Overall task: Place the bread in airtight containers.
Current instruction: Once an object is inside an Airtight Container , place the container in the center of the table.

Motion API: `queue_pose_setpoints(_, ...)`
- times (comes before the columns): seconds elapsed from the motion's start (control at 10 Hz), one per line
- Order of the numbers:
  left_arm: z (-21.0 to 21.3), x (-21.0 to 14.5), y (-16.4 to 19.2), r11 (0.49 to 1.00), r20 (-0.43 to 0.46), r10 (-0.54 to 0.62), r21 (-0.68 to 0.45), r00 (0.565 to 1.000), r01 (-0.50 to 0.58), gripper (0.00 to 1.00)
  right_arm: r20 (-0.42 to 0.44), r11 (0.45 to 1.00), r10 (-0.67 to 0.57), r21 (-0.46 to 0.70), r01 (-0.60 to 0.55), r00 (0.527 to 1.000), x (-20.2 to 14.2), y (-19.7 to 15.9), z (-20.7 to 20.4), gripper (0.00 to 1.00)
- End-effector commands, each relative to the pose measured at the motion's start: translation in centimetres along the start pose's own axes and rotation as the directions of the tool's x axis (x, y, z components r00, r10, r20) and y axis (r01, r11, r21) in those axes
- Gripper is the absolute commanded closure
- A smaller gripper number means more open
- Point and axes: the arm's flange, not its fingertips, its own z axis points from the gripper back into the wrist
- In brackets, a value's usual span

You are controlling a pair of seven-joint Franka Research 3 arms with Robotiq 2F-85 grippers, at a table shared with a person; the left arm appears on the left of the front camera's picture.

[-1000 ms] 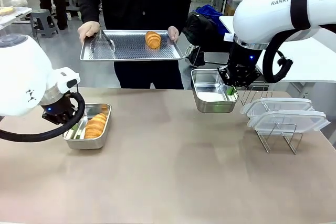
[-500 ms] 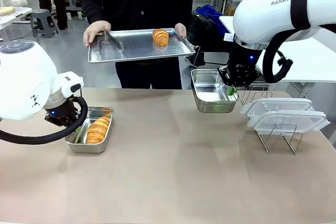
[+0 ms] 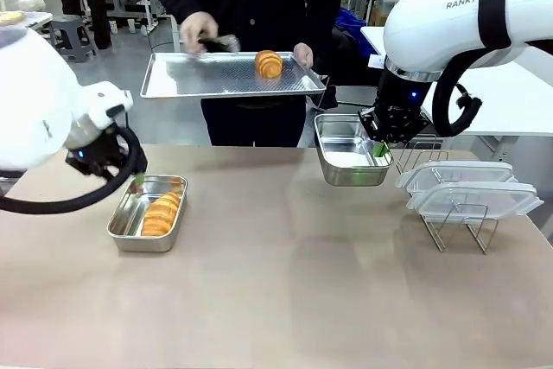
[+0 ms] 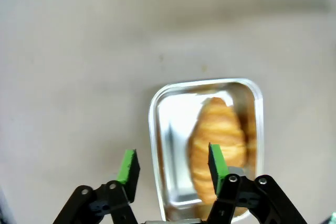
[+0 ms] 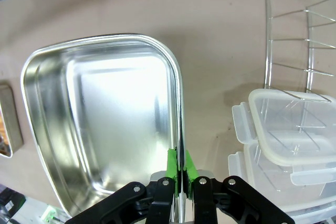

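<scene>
Tabletop [image 3: 285, 300], plain beige, is being faced by a person standing at its far side. A grey floor and a stool [image 3: 71, 30] are being shown behind at the left, and a white bench at the right.

At the left, a steel tub [image 3: 121, 229] is being rested flat on the table, with one croissant [image 3: 161, 212] lying inside along its right wall. Beyond the far edge, a perforated tray [image 3: 186, 84] is being held level, and a second croissant [image 3: 269, 63] is being carried on it. At the right, an empty tub [image 3: 352, 177] is being held by its rim near the far edge; its base is being kept clear of the table. Clear lids [image 3: 471, 187] are being stored on a wire rack [image 3: 458, 229] just beside it.

The left gripper [image 4: 171, 163] is being held above the filled tub's edge, jaws spread wide and empty. The person's raised hand [image 3: 197, 28] is being closed around tongs [image 3: 220, 41], while the tray's edge is being gripped by the person's other hand [image 3: 302, 54]. The right gripper [image 5: 180, 167] is being pressed shut on the empty tub's rim.
</scene>
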Motion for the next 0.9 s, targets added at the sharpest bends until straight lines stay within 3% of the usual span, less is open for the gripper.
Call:
queue_pose_setpoints(0.0, 5.4, 2.5, 4.2, 0.976, 0.004, -0.075, -0.202, 0.997, 0.074, 0.00, 0.007, 1.000, -0.011, 0.001, 0.011, 1.000, 0.0, 0.1, 0.3, 1.00)
queue_pose_setpoints(0.3, 12.6, 4.7, 10.6, 0.846, 0.002, -0.366, -0.414, 0.931, 0.334, 0.00, 0.007, 1.000, -0.011, 0.001, 0.011, 1.000, 0.0, 0.1, 0.3, 1.00)
queue_pose_setpoints(0.5, 15.4, 3.7, 14.0, 0.747, 0.056, -0.531, -0.440, 0.846, 0.498, 0.00, 0.007, 1.000, -0.011, 0.001, 0.011, 1.000, 0.0, 0.1, 0.3, 1.00)
queue_pose_setpoints(0.7, 16.7, 0.7, 17.4, 0.642, 0.203, -0.644, -0.382, 0.738, 0.665, 0.00, 0.007, 1.000, -0.011, 0.001, 0.011, 1.000, 0.0, 0.1, 0.3, 1.00)
queue_pose_setpoints(0.8, 16.5, -0.8, 18.7, 0.622, 0.250, -0.654, -0.359, 0.714, 0.695, 0.00, 0.007, 1.000, -0.011, 0.001, 0.011, 1.000, 0.0, 0.1, 0.3, 1.00)
